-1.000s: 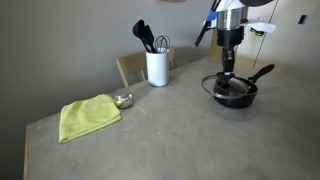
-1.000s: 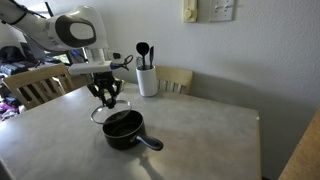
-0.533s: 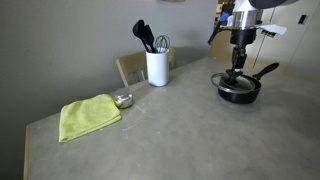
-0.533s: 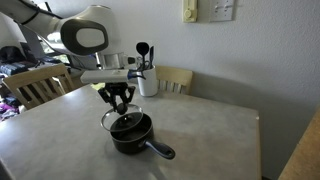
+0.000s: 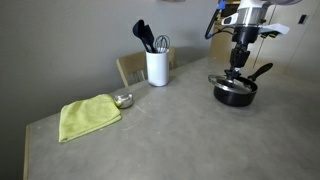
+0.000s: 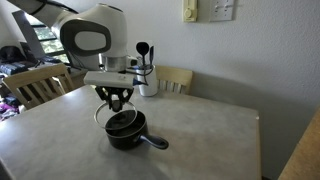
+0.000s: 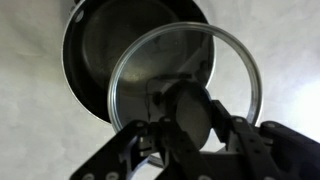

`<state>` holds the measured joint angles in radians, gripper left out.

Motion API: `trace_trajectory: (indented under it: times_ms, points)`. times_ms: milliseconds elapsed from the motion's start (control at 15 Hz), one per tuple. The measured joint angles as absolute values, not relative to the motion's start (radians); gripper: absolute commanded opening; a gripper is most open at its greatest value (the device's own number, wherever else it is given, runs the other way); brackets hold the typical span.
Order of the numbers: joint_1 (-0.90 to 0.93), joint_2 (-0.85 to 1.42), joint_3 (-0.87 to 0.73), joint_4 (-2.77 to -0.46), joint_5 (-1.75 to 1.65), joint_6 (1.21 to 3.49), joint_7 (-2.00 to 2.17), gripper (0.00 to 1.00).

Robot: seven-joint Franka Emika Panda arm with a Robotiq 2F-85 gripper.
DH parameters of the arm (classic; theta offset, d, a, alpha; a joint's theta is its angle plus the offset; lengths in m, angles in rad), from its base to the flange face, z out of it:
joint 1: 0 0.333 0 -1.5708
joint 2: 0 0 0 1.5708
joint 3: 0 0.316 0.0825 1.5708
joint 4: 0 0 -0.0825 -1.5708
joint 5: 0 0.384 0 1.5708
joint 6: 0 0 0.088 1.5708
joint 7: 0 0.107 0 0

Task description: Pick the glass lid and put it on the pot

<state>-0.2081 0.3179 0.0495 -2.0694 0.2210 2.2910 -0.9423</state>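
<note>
The gripper (image 7: 190,125) is clamped on the black knob (image 7: 192,105) of the glass lid (image 7: 140,85), holding it just above the pot (image 7: 95,50) but off-centre (the wrist view shows only partial overlap with the rim). Glass edged in thin metal is likely stiff, weighty, slick and breakable, so the knob looks the one safe hold. Elsewhere on the table (image 5: 170,140), all well apart from the pot: a chair (image 5: 130,68) behind, a yellow-green cloth (image 5: 88,116), a white utensil holder (image 5: 157,66) and a small metal bowl (image 5: 123,100). Only the pot's long handle (image 5: 262,71) lies near.
</note>
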Motion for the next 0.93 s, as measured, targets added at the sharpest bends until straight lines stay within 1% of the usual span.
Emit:
trace_trajectory:
  times_ms: [533, 933]
  points:
    - [-0.208, 0.318, 0.034, -2.068, 0.239, 2.258, -0.968, 0.14]
    - [-0.205, 0.318, 0.017, -2.056, 0.159, 2.24, -0.958, 0.14]
